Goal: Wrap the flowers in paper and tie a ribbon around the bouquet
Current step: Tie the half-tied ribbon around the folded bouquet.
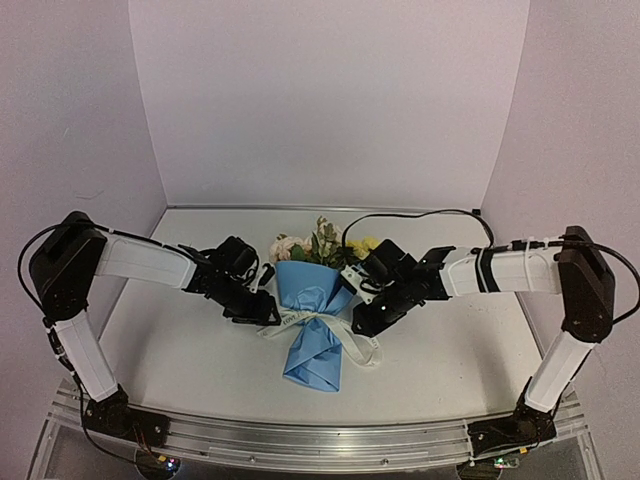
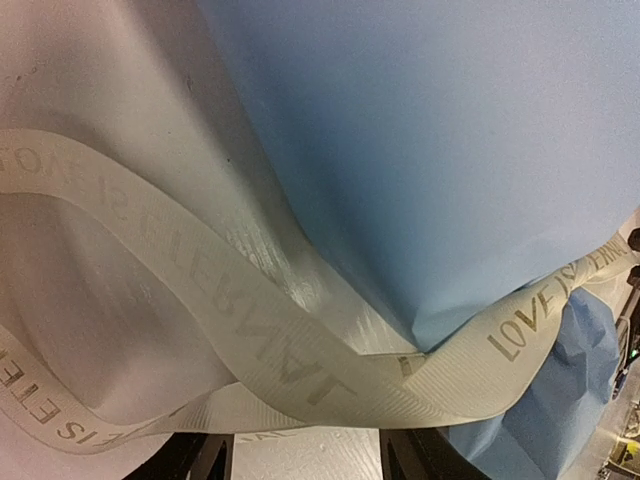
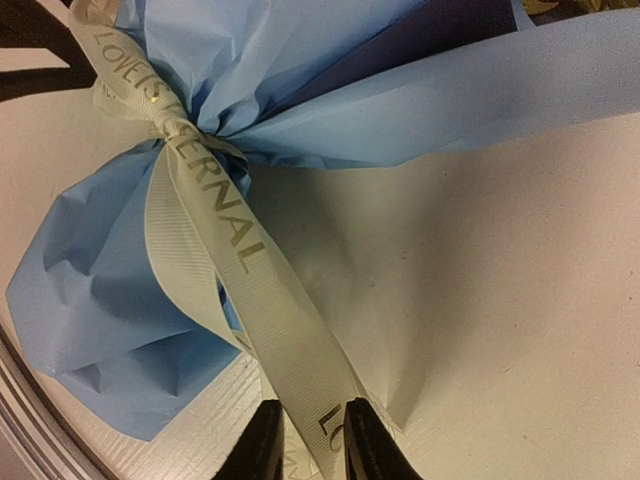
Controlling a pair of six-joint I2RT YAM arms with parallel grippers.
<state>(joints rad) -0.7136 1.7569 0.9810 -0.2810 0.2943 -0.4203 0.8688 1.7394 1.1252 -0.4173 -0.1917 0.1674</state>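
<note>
Top view, centre: bouquet [image 1: 305, 290] of pale pink, cream and yellow flowers [image 1: 318, 245] in a creased light-blue paper [image 1: 308, 362] cone. Flat on white matte table [image 1: 180, 340], blooms toward upper edge, pointed end toward lower edge. Tied round the cone's narrow waist: off-white ribbed ribbon [image 1: 310, 319] with printed lettering, knotted, tails out to left and lower right.

Left of the waist: black left gripper [image 1: 265, 312], low over the table, just beside the paper. Left wrist view: dark fingers [image 2: 195, 458] at bottom edge, well apart, bare table between, nothing pinched. Looped ribbon lying across just above the tips. Blue paper filling upper right, blocking everything past it.

Right of the waist: black right gripper [image 1: 360, 325], tip down at the lower-right tail. Right wrist view: fingertips [image 3: 262, 440] at bottom centre, nearly closed, clamped on the ribbon tail, one tip against each edge. Tail leading up-left to the knot, paper flaring either side of it.

Around: pale grey backdrop walls [image 1: 330, 100] on three sides. Black cable [image 1: 420, 213] arching across upper right behind the flowers. Aluminium rail [image 1: 320, 435] along bottom edge. Yellow bloom right up against the right arm's wrist; touching or behind, cannot tell.
</note>
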